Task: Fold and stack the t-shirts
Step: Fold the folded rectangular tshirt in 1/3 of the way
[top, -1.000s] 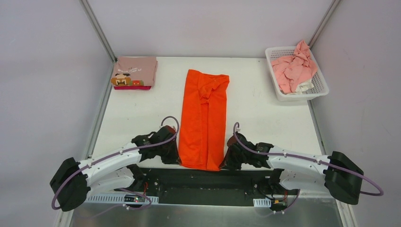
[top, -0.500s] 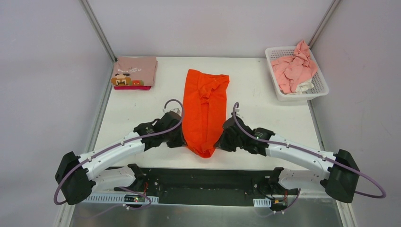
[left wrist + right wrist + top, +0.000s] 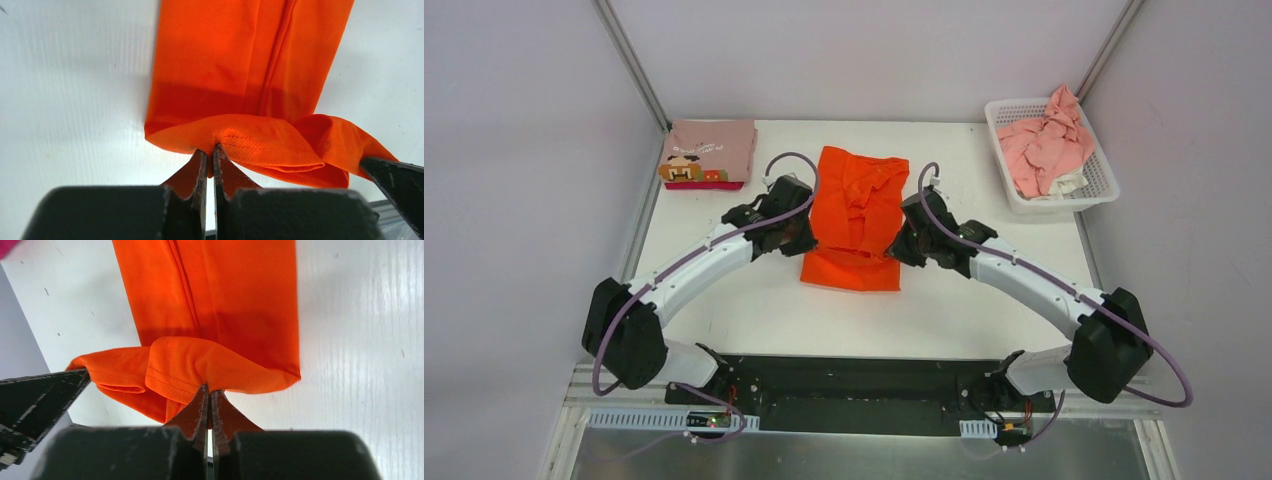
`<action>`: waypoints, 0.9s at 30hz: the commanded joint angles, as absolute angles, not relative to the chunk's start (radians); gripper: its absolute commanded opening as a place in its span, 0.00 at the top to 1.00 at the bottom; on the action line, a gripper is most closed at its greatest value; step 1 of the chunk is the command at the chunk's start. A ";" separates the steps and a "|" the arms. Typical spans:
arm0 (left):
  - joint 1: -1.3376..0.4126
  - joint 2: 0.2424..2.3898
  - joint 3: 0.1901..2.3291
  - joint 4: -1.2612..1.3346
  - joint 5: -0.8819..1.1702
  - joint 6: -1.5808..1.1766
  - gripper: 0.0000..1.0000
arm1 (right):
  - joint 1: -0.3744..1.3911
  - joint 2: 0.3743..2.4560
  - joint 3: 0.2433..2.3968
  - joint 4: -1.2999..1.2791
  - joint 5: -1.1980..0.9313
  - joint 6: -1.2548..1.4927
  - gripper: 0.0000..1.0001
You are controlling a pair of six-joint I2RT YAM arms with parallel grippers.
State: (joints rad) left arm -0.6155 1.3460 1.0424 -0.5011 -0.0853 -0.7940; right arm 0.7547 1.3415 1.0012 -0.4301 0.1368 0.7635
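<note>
The orange t-shirt (image 3: 856, 210) lies in a long narrow strip in the middle of the table, its near end lifted and doubled back over itself. My left gripper (image 3: 802, 236) is shut on the hem's left corner, seen in the left wrist view (image 3: 210, 148). My right gripper (image 3: 896, 242) is shut on the hem's right corner, seen in the right wrist view (image 3: 207, 387). The orange t-shirt is in the middle of both wrist views (image 3: 240, 75) (image 3: 215, 310). The dusty-pink t-shirt with the pixel face (image 3: 710, 150) lies folded at the back left on a magenta t-shirt (image 3: 706, 184). Light pink t-shirts (image 3: 1046, 142) are crumpled in the basket.
A white lattice basket (image 3: 1100, 185) stands at the back right corner of the white table (image 3: 984, 290). Grey walls and metal posts close the table on three sides. The right gripper's fingertip shows at the right edge of the left wrist view.
Both grippers have carried the shirt's near hem up and away from the table's front edge towards the collar, folding the strip over itself. Both arms have stretched out.
</note>
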 commanded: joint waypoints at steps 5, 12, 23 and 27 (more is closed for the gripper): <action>-0.532 1.509 1.211 -0.498 -0.064 -0.693 1.00 | 0.645 1.481 1.149 -0.376 0.048 0.677 1.00; -0.497 1.649 1.337 -0.497 -0.018 -0.643 1.00 | 0.587 1.554 1.206 -0.356 0.038 0.652 1.00; -0.445 1.792 1.423 -0.495 0.039 -0.614 1.00 | 0.517 1.680 1.261 -0.293 -0.060 0.630 1.00; -0.430 1.838 1.448 -0.493 0.053 -0.606 1.00 | 0.505 1.730 1.277 -0.266 -0.080 0.623 1.00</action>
State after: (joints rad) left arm -0.4477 1.8034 1.3952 -0.4942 0.0227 -0.6384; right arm 0.5152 1.6943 1.2251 -0.3141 -0.0402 0.6437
